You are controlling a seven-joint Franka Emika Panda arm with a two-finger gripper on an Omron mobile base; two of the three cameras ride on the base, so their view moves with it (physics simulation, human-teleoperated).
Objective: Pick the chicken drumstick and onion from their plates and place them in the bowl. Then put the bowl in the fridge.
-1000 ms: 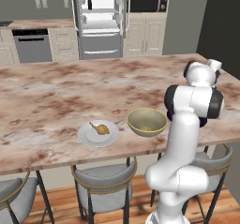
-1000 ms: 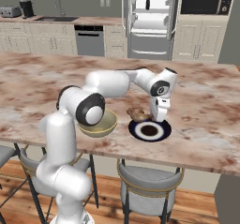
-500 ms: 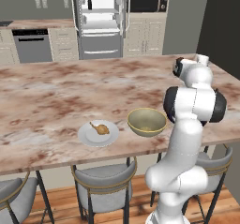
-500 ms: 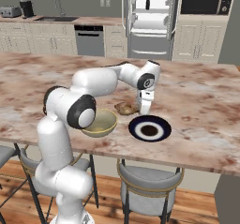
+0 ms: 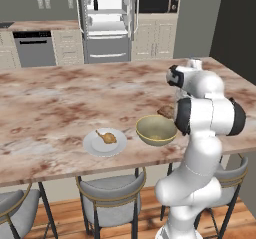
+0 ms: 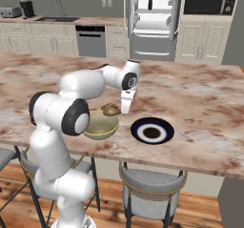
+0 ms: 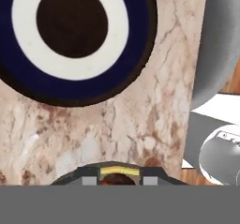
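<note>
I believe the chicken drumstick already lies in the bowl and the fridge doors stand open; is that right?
Not quite: the right base view shows the chicken drumstick at the gripper, not yet in the bowl. The fridge doors do stand open.

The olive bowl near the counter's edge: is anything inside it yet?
The bowl looks empty where its pale inside shows. A brown lump, seemingly the chicken drumstick, hangs over its far rim at the gripper. The robot's arm hides part of the bowl in the right base view.

2 rear base views over counter (image 5: 60,108); hand view close, downward
</note>
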